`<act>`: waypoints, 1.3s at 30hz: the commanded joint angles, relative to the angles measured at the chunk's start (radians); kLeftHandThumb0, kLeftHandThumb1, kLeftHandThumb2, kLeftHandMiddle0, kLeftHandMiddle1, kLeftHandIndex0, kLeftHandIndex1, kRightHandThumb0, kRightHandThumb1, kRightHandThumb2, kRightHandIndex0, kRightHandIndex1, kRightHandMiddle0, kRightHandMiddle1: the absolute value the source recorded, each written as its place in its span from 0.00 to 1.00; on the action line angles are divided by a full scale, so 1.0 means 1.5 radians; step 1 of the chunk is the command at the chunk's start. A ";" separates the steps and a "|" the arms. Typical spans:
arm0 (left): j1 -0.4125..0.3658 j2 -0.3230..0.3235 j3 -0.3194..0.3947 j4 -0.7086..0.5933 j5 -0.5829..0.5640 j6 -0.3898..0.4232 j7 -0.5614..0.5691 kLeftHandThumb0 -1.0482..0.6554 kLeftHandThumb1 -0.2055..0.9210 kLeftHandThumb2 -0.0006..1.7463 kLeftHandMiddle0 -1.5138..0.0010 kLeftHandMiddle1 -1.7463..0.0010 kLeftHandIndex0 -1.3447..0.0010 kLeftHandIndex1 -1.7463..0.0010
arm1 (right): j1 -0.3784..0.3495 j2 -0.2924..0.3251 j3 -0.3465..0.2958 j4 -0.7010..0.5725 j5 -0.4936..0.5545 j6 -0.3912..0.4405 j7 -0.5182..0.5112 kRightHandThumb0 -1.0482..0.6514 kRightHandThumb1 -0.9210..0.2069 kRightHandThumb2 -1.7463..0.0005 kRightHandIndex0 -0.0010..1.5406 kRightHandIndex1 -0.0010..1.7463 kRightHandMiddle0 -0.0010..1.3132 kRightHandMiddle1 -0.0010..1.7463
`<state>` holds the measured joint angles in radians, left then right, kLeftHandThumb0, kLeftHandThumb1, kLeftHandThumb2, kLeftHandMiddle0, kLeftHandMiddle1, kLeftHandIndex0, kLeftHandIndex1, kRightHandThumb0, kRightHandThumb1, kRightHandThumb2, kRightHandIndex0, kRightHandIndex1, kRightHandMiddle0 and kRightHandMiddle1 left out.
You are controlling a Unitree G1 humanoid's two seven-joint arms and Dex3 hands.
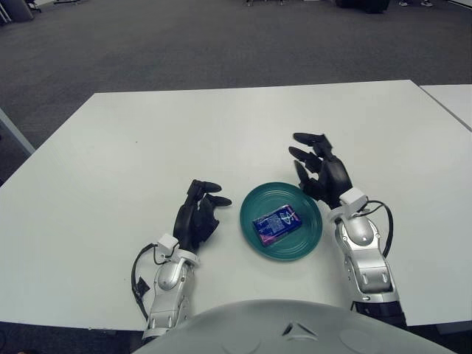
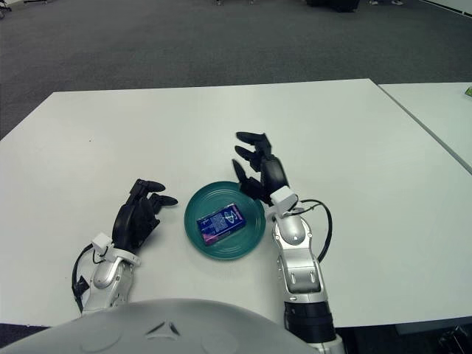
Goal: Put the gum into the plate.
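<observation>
One white tabletop [image 1: 110,155], carrying all items. One teal plate [image 1: 308,234], between the two hands, just left of the right hand [image 1: 323,174]; that hand empty, fingers spread, raised beside the rim. Left hand [image 1: 198,218], left of plate, fingers loosely relaxed, empty. One blue gum pack [image 1: 276,222], lying inside the plate.

Both views come from the robot's head, 2 eyes of 1 stereo camera set slightly apart, looking forward and down from close above the white worktop [image 1: 221,125]. Each takes in the worktop's near edge, the grey floor [image 1: 184,44] beyond it, and the robot's own chest at the bottom. The right eye view shows the same scene shifted leftward.
</observation>
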<state>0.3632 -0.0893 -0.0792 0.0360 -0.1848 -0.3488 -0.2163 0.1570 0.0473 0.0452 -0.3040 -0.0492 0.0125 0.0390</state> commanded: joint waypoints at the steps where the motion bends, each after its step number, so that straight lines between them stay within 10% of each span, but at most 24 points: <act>1: 0.010 0.003 0.000 0.008 -0.001 0.025 0.004 0.06 1.00 0.51 0.70 0.10 0.83 0.03 | 0.018 0.008 -0.034 -0.004 0.034 0.024 -0.017 0.22 0.00 0.62 0.26 0.31 0.00 0.59; 19: 0.024 0.001 0.006 -0.021 0.029 0.059 0.043 0.09 1.00 0.51 0.78 0.03 0.86 0.00 | 0.118 -0.056 -0.154 0.008 0.098 0.021 0.012 0.22 0.00 0.57 0.29 0.36 0.00 0.56; 26: 0.031 0.006 0.024 -0.026 0.026 0.076 0.057 0.10 1.00 0.52 0.80 0.37 0.93 0.21 | 0.173 -0.054 -0.144 0.016 0.090 -0.010 0.016 0.25 0.00 0.58 0.31 0.37 0.00 0.59; 39: 0.032 -0.001 0.018 -0.032 0.058 0.052 0.080 0.12 1.00 0.54 0.82 0.61 0.99 0.35 | 0.211 -0.024 -0.088 0.024 0.028 -0.032 -0.033 0.26 0.00 0.59 0.31 0.37 0.02 0.61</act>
<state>0.3975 -0.0961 -0.0536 -0.0317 -0.1115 -0.2853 -0.1120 0.4442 -0.0030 -0.1054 -0.2841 0.0187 -0.0245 0.0067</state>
